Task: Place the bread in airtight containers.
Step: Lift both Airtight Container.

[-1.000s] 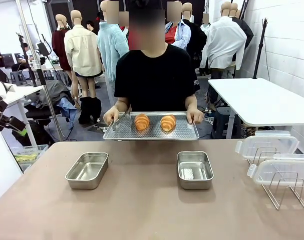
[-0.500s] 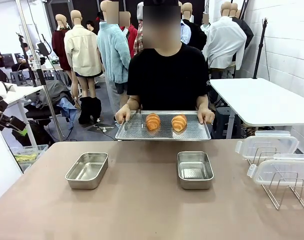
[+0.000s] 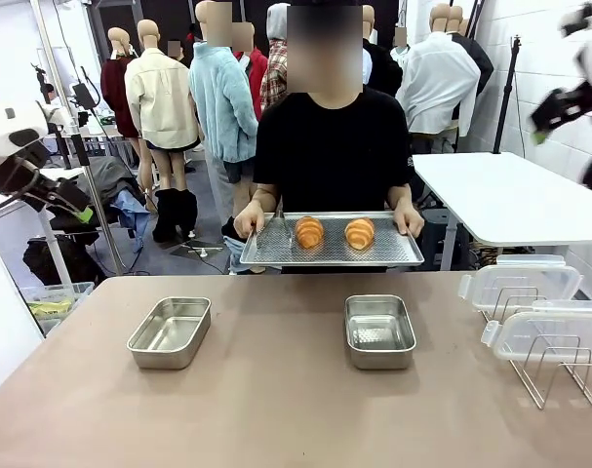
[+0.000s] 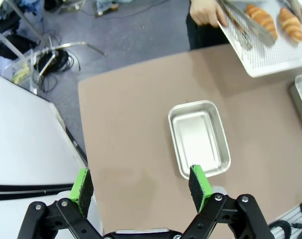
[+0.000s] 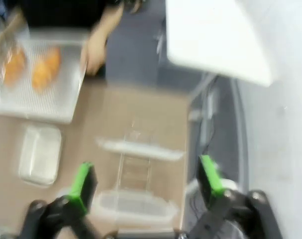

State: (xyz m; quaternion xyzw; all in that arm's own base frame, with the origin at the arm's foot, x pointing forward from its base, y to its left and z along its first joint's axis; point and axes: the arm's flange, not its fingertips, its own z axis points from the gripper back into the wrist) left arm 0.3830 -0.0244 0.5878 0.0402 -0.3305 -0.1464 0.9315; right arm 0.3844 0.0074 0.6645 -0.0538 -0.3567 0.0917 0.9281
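left gripper: fingers spread wide, nothing between them, touching nothing. it hangs high, well left of the tray and nearer the robot, looking down on the bench.

right gripper: fingers spread just as wide, empty, raised high and well right of the tray. its wrist view is blurred.

bread: two ridged golden rolls side by side near the middle of the perforated tray, not touching. left roll, right roll. metal tongs lie on the tray's left part.

person at the far side holds the tray at the bench's far edge, hands one at each short end. cannot tell whether the tray rests on the bench.

containers: two steel tubs, open and empty, on the bench on the robot's side of the tray. left container sits off past the tray's left end, right container in line with its right half. two clear lids and a wire rack sit well right of the tray, at the bench's edge.
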